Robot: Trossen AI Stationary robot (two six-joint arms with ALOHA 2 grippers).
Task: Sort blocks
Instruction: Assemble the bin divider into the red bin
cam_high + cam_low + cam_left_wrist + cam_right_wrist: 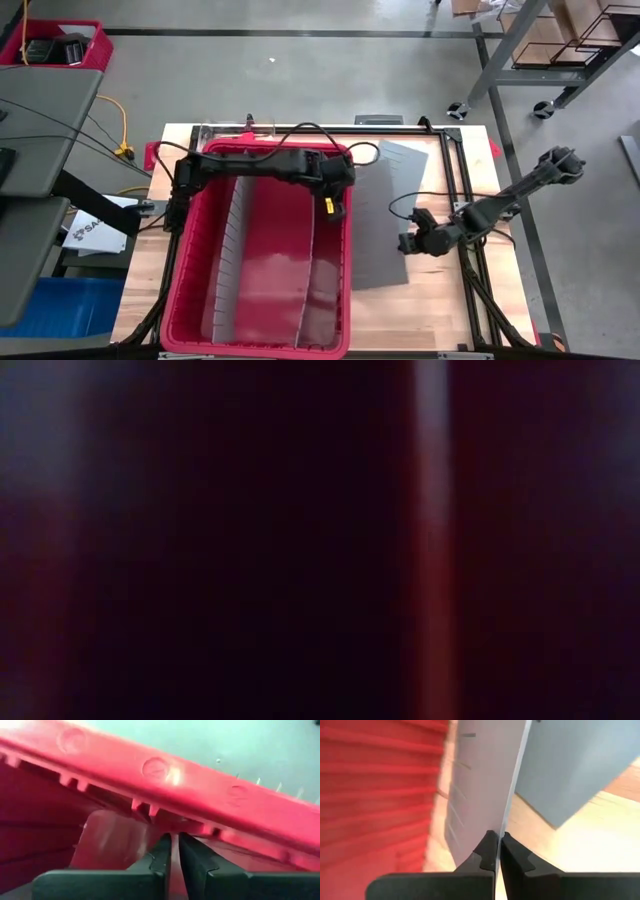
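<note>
Pinching a grey divider sheet [485, 785] edge-on, the right gripper [497, 851] sits beside the red bin [185, 285].
Left gripper [174, 851] hangs nearly clenched at the bin's right rim, grasping nothing visible; no blocks show anywhere.

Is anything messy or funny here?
Yes. One grey divider sheet lies loose on the table beside the red bin instead of standing inside it, and the right gripper pinches a divider sheet's edge. No blocks show anywhere.
</note>
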